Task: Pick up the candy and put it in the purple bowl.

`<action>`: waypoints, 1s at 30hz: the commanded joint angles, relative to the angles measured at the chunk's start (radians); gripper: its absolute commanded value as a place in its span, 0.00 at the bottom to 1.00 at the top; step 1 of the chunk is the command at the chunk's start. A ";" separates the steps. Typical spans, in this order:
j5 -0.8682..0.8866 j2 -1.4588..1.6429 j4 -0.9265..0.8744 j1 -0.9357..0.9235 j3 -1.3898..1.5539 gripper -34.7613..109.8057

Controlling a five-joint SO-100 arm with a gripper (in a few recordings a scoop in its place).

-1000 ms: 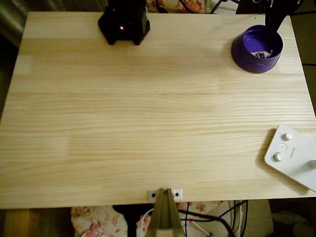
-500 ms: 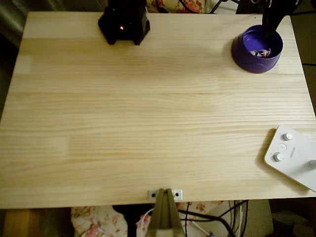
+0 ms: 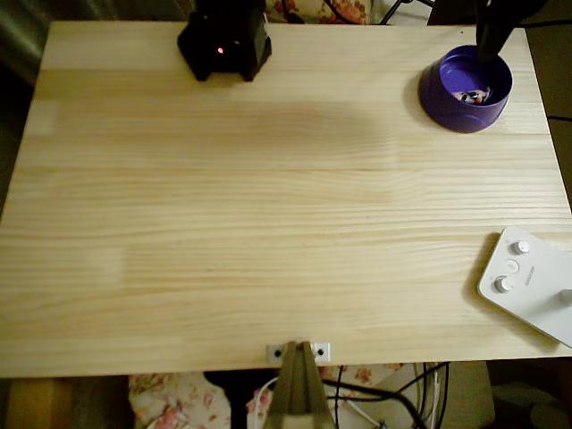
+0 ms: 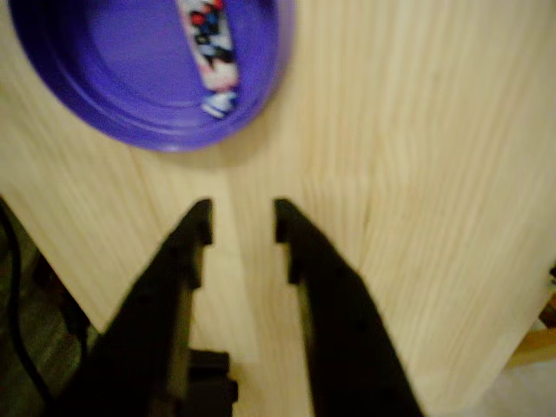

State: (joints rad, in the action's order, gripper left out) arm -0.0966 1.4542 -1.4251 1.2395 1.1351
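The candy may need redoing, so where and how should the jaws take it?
Across its narrow width near the middle, from straight above: the candy lies as a thin strip inside the purple bowl, whose sloping walls probably block any sideways approach.

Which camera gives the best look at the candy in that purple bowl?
The wrist view: the candy appears large there, lying inside the purple bowl, its colored bits distinct though slightly blurred. In the overhead view the candy is only a tiny speck inside the bowl.
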 commanded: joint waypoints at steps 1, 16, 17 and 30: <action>-0.020 0.232 -0.002 -0.057 0.054 0.28; -0.060 0.678 0.012 -0.491 0.552 0.27; -0.083 0.701 0.002 -0.523 0.575 0.27; -0.017 0.864 0.012 -0.925 0.753 0.27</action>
State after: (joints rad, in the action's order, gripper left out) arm -0.1181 2.2212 -1.4220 0.4065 1.8868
